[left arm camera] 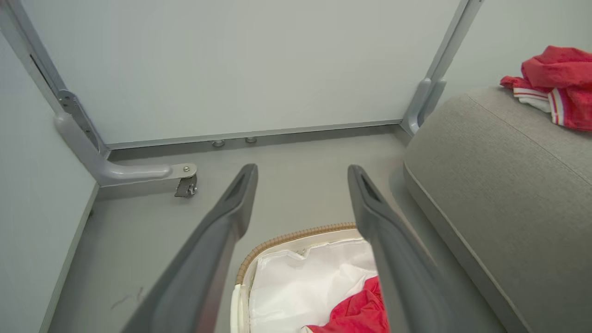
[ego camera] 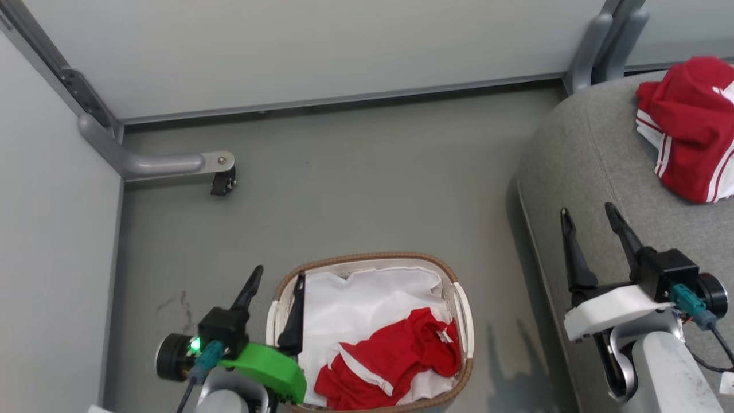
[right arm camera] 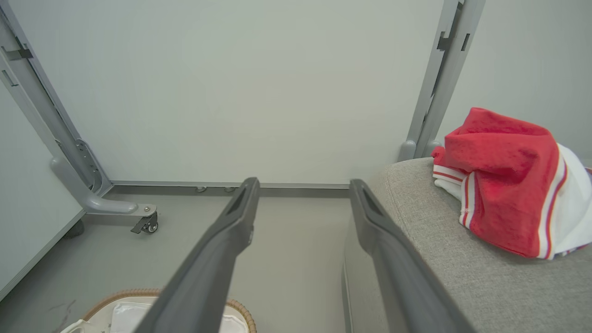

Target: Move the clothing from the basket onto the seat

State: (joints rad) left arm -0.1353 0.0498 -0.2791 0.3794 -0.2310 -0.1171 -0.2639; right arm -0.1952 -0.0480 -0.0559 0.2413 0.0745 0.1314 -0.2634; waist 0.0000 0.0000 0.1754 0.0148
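Garment (ego camera: 395, 355): in basket (ego camera: 367, 258), 5 o'clock. Left gripper (ego camera: 278, 274): wide, empty, at basket's 9 o'clock; you lower it onto the bunched fold and pinch deep. Right gripper (ego camera: 587, 211): wide, empty.

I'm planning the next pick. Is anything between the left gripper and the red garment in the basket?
Nothing visible. The open left gripper hovers at the left rim of the basket. The red garment lies uncovered on the white liner toward the right side, with only bare liner between them.
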